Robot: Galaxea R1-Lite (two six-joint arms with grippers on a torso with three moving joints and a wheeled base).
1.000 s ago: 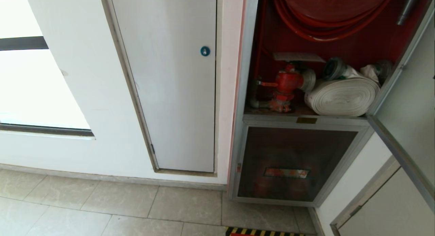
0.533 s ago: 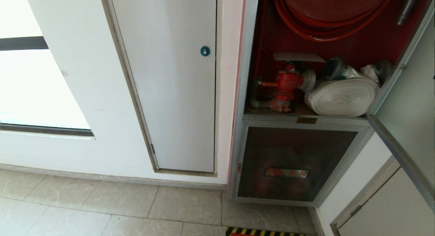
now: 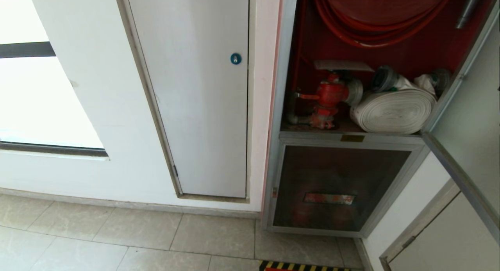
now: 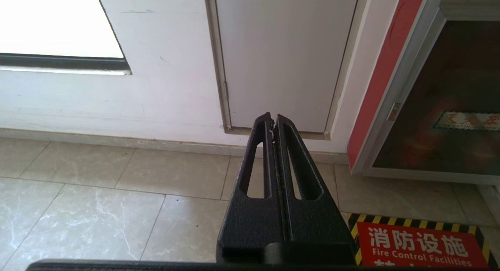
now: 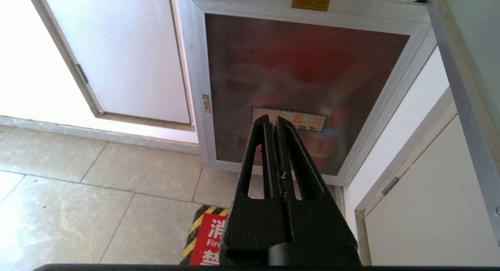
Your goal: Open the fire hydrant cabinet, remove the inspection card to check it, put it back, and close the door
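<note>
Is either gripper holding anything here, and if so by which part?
Nothing is held. The left gripper and right gripper are both shut on nothing, low before the wall.

Black textured left gripper (image 4: 273, 118), right gripper (image 5: 274, 120), slotted fingers

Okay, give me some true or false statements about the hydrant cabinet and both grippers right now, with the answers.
1. The door of the fire hydrant cabinet stands open. True.
2. The left gripper is open. False: its jaws are shut, holding nothing.
3. A rolled white hose lies inside the cabinet. True.
4. The right gripper grips the inspection card. False: it is shut on nothing; the card lies on the red valve.
5. The lower glass panel is open. False: it is closed.
</note>
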